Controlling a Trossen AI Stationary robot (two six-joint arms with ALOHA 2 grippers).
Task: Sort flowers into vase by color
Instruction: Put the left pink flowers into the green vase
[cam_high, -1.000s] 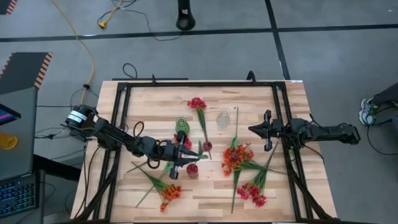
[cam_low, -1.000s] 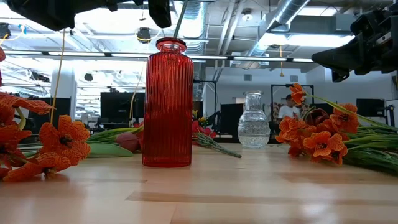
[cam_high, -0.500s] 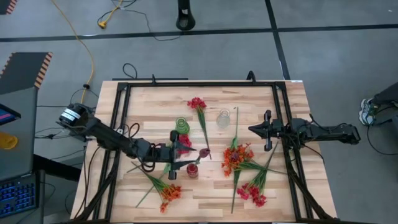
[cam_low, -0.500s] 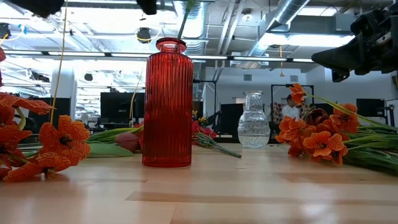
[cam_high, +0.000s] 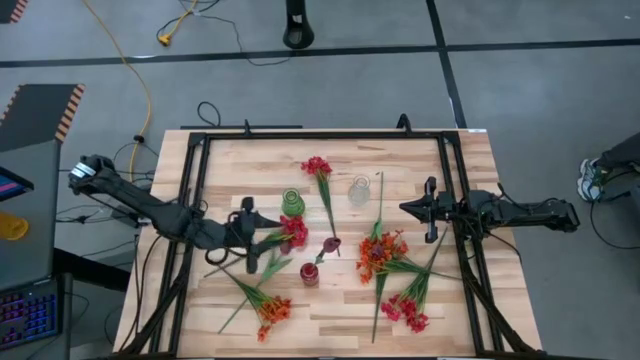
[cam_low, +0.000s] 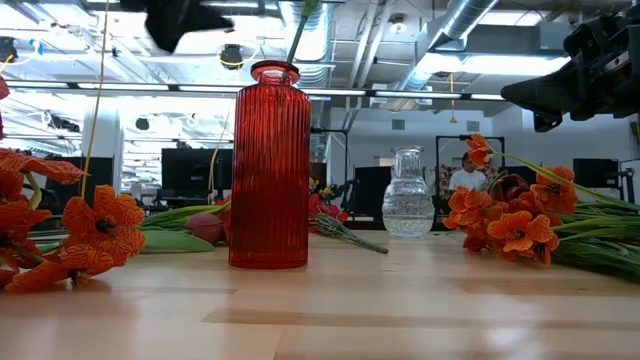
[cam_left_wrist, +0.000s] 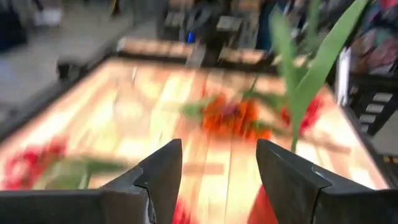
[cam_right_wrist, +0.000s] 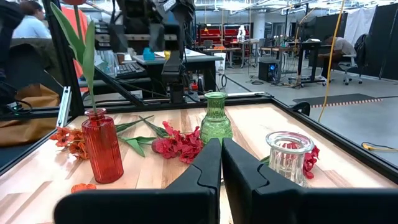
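A maroon tulip-like flower (cam_high: 329, 244) stands with its stalk (cam_low: 297, 35) in the mouth of the red vase (cam_high: 310, 272), leaves up (cam_right_wrist: 81, 43). My left gripper (cam_high: 252, 238) hangs open to the left of that vase, holding nothing. A green vase (cam_high: 291, 202) and a clear vase (cam_high: 359, 190) stand farther back. Pinkish-red flowers (cam_high: 293, 230) lie beside the green vase. My right gripper (cam_high: 415, 208) waits shut at the table's right, above the wood.
Loose flowers lie on the table: pinkish-red ones at the far middle (cam_high: 317, 166) and near right (cam_high: 408, 312), orange ones at the near left (cam_high: 272, 310) and the middle right (cam_high: 380, 255). A black frame (cam_high: 200, 150) rims the table. A person (cam_right_wrist: 28, 25) sits beyond the table.
My left gripper has opened and let go of the tulip stalk, then drawn back toward the table's left edge, away from the red vase. The tulip stays standing in the red vase.
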